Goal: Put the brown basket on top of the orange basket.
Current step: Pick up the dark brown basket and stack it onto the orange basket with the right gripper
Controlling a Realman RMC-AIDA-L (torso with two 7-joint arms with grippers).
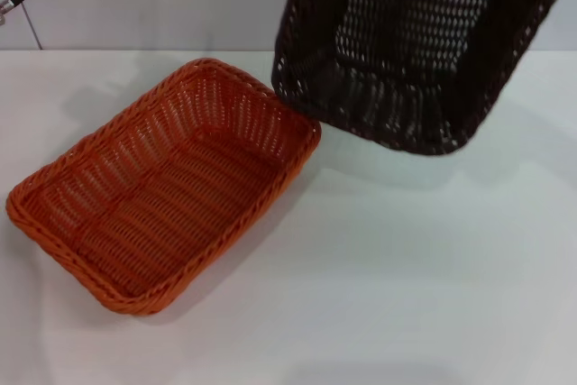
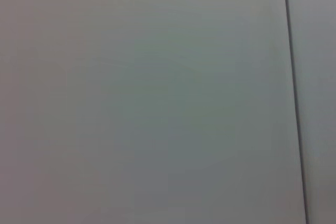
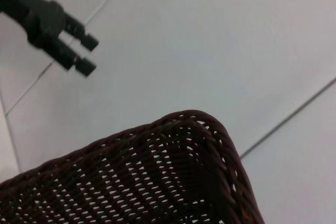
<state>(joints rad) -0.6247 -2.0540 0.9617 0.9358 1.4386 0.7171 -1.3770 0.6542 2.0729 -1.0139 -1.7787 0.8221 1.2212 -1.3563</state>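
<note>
The orange basket (image 1: pixel 167 188) rests on the table (image 1: pixel 406 295). The brown basket (image 1: pixel 415 42) hangs tilted at its 2 o'clock. Your left gripper is open; you cannot tell the right gripper's finger state. Expect it light and stiff; hold the braided rim.

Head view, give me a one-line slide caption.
Brown basket tilted in the air above the white table, beside the orange basket resting there.
</note>
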